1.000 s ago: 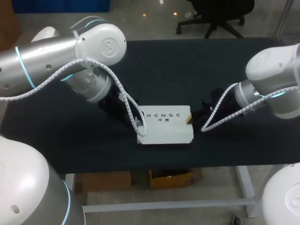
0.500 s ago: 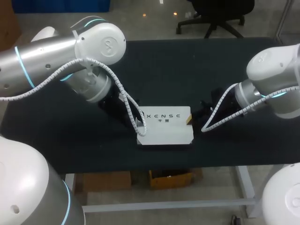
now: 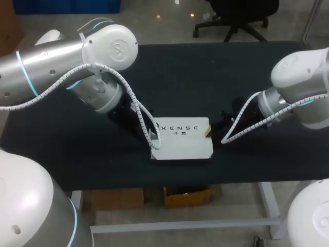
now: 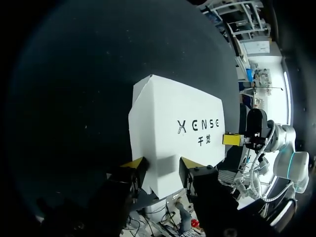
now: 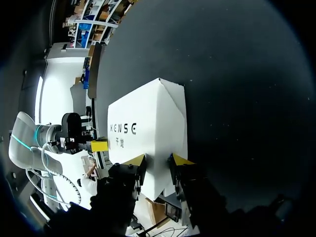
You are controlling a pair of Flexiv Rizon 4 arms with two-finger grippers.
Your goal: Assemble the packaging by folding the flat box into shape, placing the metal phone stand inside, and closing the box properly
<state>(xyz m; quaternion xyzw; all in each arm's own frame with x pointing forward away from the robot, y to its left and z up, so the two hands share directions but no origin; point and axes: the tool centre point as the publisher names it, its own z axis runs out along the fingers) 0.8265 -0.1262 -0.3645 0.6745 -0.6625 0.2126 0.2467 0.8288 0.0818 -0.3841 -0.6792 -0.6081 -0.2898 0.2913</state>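
white box (image 3: 182, 138): lay printed face up near the front edge of the black table (image 3: 205, 72). It looked low and flattish, and the right wrist view showed a crease line running toward the fingers.
left gripper (image 4: 162, 168): sat at the box's left end. Its yellow tips stood a little apart with the box end sandwiched between them, and both looked in contact, so it was pinching the box.
right gripper (image 5: 157, 162): mirrored this at the box's right end, tips on either face of the end and nipping the cardboard. The head view showed one yellow tip right on the box's right edge.
metal phone stand: not visible in any view.
step: my read was the first stage, folding the flat box into shape, with both ends gripped to work it open.
progress: early. Nothing was loaded or closed, and the box was not yet squared up.
next move: probably one end has to be held as an anchor while the other is pushed or rotated so the walls pop up along the creases. After that an end flap needs tucking so the shape holds.
risk: thin card pinched at both ends could buckle off-crease or slip out of a tip if the arms moved out of sync.
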